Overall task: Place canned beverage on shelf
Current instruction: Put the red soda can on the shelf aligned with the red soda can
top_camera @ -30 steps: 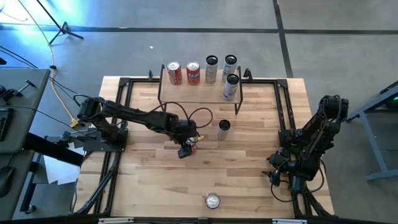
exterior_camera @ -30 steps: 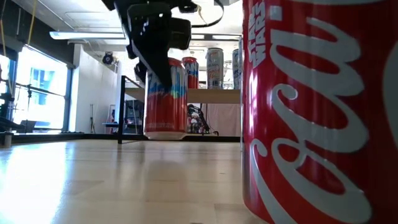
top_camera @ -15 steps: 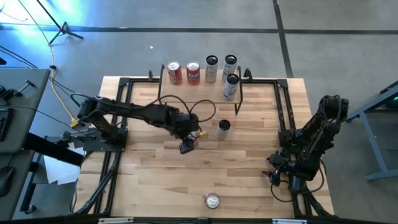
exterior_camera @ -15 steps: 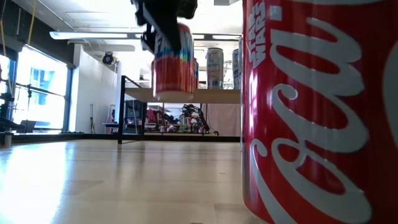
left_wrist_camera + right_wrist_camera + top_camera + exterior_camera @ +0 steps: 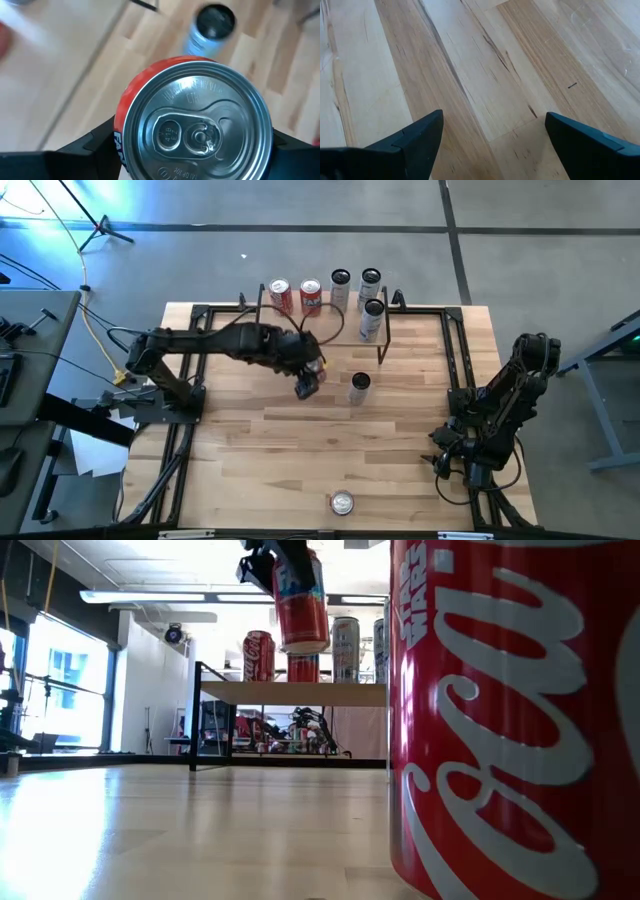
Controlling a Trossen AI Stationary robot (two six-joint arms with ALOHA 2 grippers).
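My left gripper (image 5: pixel 307 383) is shut on a red can (image 5: pixel 302 600), held in the air in front of the shelf (image 5: pixel 300 692), with the can's bottom above the plank top. The can's silver lid (image 5: pixel 195 125) fills the left wrist view. The shelf (image 5: pixel 320 320) stands on its thin black legs at the table's far edge and carries two red cans (image 5: pixel 280 296) and three silver ones (image 5: pixel 371 318). My right gripper (image 5: pixel 455 455) waits open and empty at the table's right side; it also shows in the right wrist view (image 5: pixel 490 140). My left gripper pinches the red can's upper side wall (image 5: pixel 122 135) between its two fingers (image 5: pixel 95 145), one on each side just below the lid. The fingers come from above, pointing down. The can is lifted clear of the table and hangs below the fingers, a little tilted.
A silver-and-blue can (image 5: pixel 360 387) stands on the table just right of the held can and shows in the left wrist view (image 5: pixel 212 27). A red Coca-Cola can (image 5: pixel 342 502) stands near the front edge, close before the low camera (image 5: pixel 510 710). Black frame rails run along the table's sides.
My left gripper has gone up and toward the table's far edge with the red can. The can stood low near the table's middle; it now hangs above the level of the shelf top, close in front of the shelf, tipped a little.
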